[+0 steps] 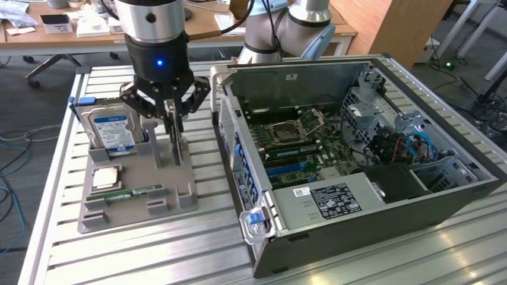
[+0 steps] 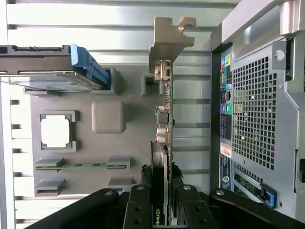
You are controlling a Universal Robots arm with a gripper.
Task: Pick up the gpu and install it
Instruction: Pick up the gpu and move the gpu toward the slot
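My black multi-link gripper (image 2: 163, 210) is closed on the gpu (image 2: 166, 143), a thin, flat, dark green-black circuit card with a pale metal end bracket. My fingers (image 2: 138, 207) press its two flat faces, with the card edge-on between them. It hangs upright with its long edge down directly below my wrist, its bracket at the end farthest from my grip. Its lower edge is raised above the flat grey plastic holder tray (image 1: 182, 196) beneath me, clear of the tray's slot.

On that tray, just beside my gripper toward the exterior view's left, a silver hard drive with a blue label (image 1: 113, 132) stands upright in its own bracket. Lower on the tray from it lie a square pale processor chip (image 1: 105, 177) in a shallow recess and a narrow green memory stick (image 1: 135, 193) between two grey clips.

The tray rests on a slatted aluminium table (image 1: 158, 255). On my other side, toward the exterior view's right, a dark grey computer tower case (image 1: 443, 196) lies open with its green motherboard (image 1: 297, 148) facing up, close to the tray but apart from my gripper.
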